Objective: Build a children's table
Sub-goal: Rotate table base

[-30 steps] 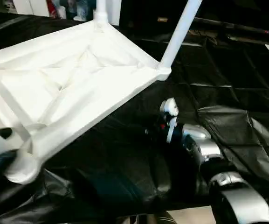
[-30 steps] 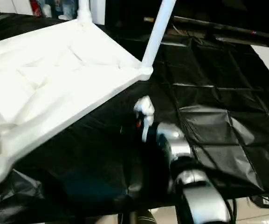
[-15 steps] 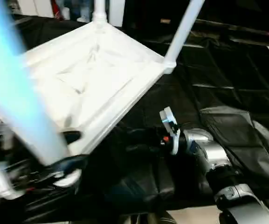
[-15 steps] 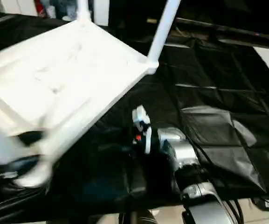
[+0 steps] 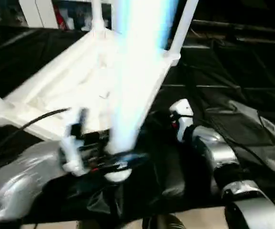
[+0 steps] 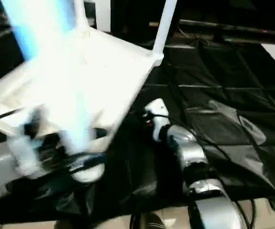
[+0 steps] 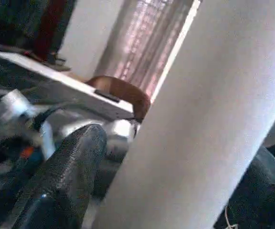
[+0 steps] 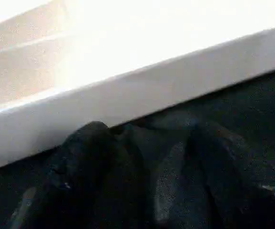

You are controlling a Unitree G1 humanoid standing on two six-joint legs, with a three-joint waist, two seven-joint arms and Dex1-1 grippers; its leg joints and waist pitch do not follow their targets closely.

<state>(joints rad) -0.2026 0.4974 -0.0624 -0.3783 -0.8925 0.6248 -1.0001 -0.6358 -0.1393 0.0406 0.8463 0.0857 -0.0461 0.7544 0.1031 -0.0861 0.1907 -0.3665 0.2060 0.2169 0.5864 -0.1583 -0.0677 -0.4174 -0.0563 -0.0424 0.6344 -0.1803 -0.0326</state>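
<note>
1. Found the table top (image 5: 80,90) lying underside up on the black sheet (image 5: 232,81), with two far legs (image 5: 182,24) already standing at its far corners.
2. Saw the left gripper (image 5: 113,160) clamped on a leg already fitted at the top's near corner, its black fingers (image 7: 75,162) spread wide around the thick shaft, near the leg's lower end.
3. Noted the leg rising steeply at the near edge of the top, its foot in the corner socket.
4. Saw the right gripper (image 8: 149,131) low on the sheet, jaws parted and empty, just beside the top's rim (image 8: 175,86) without clearly touching it.
5. Judged the step to be turning the top around by this fitted third leg.
6. Would do it well by keeping the leg square to the socket while turning, since a tilted leg would likely work loose.
7. Would guide the rim with the free gripper so the light top could not slide off course on the slick sheet.
8. Would keep the grip low on the shaft for control and swing the top round slowly.
</note>
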